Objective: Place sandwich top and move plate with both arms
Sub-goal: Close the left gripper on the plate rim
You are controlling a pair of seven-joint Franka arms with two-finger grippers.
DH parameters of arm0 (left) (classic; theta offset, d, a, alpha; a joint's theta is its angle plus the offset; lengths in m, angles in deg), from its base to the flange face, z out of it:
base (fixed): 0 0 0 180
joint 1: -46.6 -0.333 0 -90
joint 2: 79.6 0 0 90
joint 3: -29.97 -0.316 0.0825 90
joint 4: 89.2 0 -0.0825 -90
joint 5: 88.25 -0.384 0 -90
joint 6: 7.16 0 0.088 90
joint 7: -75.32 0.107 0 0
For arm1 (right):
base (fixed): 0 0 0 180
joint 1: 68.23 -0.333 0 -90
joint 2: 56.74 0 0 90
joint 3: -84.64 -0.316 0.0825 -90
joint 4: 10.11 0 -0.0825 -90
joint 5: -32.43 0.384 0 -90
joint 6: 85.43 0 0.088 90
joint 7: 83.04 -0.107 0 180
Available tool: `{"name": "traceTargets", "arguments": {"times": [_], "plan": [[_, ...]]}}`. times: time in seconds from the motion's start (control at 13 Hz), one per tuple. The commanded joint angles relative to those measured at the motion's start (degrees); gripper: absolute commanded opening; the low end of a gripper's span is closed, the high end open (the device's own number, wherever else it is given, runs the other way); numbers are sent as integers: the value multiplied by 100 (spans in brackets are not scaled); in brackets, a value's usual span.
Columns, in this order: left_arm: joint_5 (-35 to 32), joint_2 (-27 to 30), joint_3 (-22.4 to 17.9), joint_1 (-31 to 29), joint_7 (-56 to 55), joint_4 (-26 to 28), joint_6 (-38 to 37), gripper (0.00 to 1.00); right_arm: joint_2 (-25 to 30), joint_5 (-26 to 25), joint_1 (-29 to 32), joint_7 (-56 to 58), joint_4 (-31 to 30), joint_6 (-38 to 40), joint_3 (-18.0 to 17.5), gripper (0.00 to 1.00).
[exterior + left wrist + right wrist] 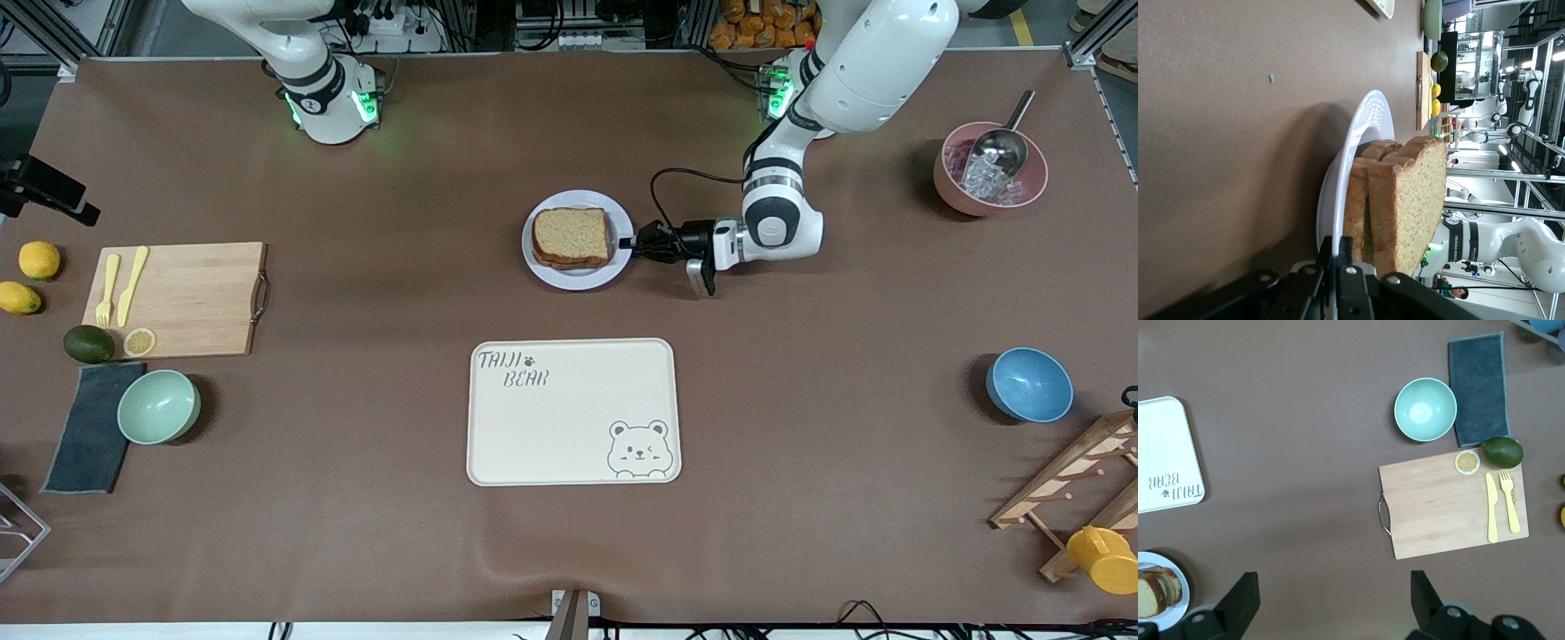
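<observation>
The sandwich top [572,236], a plain brown bread slice, lies on a stacked sandwich on the small round pale plate [582,277] in the middle of the table. My left gripper [633,242] lies low at the plate's edge toward the left arm's end, shut on the rim. In the left wrist view the fingers [1340,250] pinch the thin white rim of the plate [1365,127], with the sandwich top [1411,200] just past them. My right gripper [1335,593] hangs open and empty high over bare table between the plate [1178,603] and the cutting board; the front view shows it at the far left edge.
A cream bear-printed tray [573,412] lies nearer the front camera than the plate. Toward the right arm's end are a wooden cutting board [191,298] with yellow cutlery, a green bowl [158,406] and fruit. Toward the left arm's end stand a pink bowl [989,169], a blue bowl [1029,384] and a wooden rack [1076,480].
</observation>
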Motion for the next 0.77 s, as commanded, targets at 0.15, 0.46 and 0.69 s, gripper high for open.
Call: {"name": "traceTargets", "arguments": {"times": [0.15,0.46,0.69], "plan": [[256,-73,113,-79,284,-151,19,0,30,-91,40,-7,94,77,16,100],[493,-47,227,-105,223,-151,10,0,21,-91,40,-8,94,68,16,100],[659,-21,394,-105,214,-221,10,0,21,-100,40,-8,103,68,16,100]]}}
